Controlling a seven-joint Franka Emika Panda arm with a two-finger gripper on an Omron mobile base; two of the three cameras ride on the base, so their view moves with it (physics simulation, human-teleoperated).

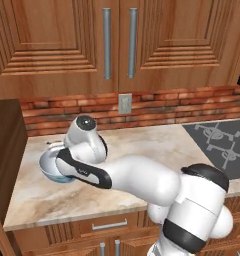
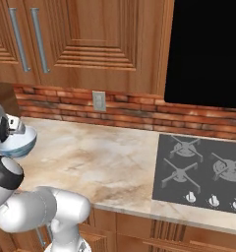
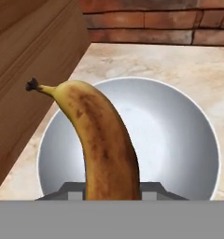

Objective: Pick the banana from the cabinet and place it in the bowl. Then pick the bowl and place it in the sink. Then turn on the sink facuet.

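Yellow-brown banana (image 3: 102, 149) is pinched between the gripper (image 3: 111, 189) jaws at its lower end, stem pointing up and away in the hand view, hanging right over the white inside of the bowl (image 3: 179, 140). From the left base view the white arm is folded low over the marble counter (image 1: 157, 145), reaching left with the wrist parked over the bowl (image 1: 48, 167), which sits near the counter's left end by the dark wooden side wall (image 1: 7, 145). Right base view has that blue-patterned bowl (image 2: 17, 144) at the far left edge, well apart from the stovetop (image 2: 201, 170).
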